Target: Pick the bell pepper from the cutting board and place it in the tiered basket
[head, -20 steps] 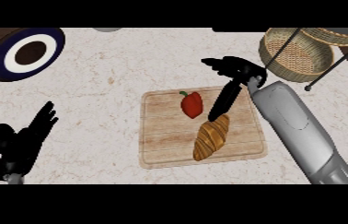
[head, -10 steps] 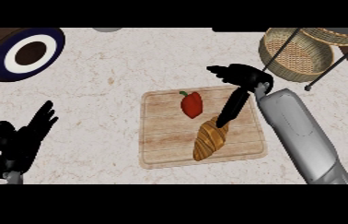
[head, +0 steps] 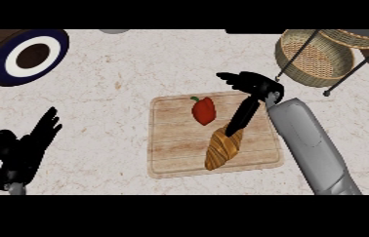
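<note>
Reach step: the right hand (head: 249, 92) hangs spread wide over the cutting board (head: 169, 153), fingers apparently above the croissant (head: 222, 149). The bell pepper (head: 204, 110) lies ungrasped just left; next, shift left and close. Tiered basket (head: 311, 60) waits far right.

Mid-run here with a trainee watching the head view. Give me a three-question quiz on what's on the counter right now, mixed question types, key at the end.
1. True or false: the bell pepper lies in the tiered basket.
2. Multiple choice: what lies on the cutting board besides the pepper? A) a banana B) a croissant C) a mug
3. Short answer: which hand is over the board, and does it hold anything?

Key
1. False; it is on the board, near the far edge.
2. B
3. The right hand; its fingers point down over the croissant's upper end, right of the pepper, holding nothing. The left hand rests open at the view's lower left.
</note>
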Robot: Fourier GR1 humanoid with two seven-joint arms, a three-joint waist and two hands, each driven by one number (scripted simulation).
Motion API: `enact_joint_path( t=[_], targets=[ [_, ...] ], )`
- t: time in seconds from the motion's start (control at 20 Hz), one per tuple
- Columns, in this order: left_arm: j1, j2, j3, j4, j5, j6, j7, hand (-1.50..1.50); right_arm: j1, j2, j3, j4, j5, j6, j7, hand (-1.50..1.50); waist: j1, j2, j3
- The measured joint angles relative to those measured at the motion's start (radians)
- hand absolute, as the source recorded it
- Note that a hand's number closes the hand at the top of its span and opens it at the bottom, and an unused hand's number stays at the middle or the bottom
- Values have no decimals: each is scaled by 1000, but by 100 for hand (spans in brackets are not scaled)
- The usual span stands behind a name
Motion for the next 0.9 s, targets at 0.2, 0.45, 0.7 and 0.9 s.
enact_joint_path(
  t=[0.2, 0.45, 0.7, 0.9],
  targets=[
    [-1, -13, 12, -2, -11, -19, -3, 0, -3, 36, -4, 41, 50, -22, -48, -150, 1, 0, 0],
    [13, -26, 24, -27, -25, -33, 13, 0, -31, 83, -13, 107, 102, -47, -78, -150, 2, 1, 0],
    [8, -30, 50, -11, -37, -57, 9, 0, -33, 128, -18, 159, 144, -72, -112, -150, 2, 0, -1],
    [-7, -37, 68, 15, -48, -69, 1, 0, -57, 160, -30, 216, 176, -97, -139, -150, 3, -2, 1]
  ],
)
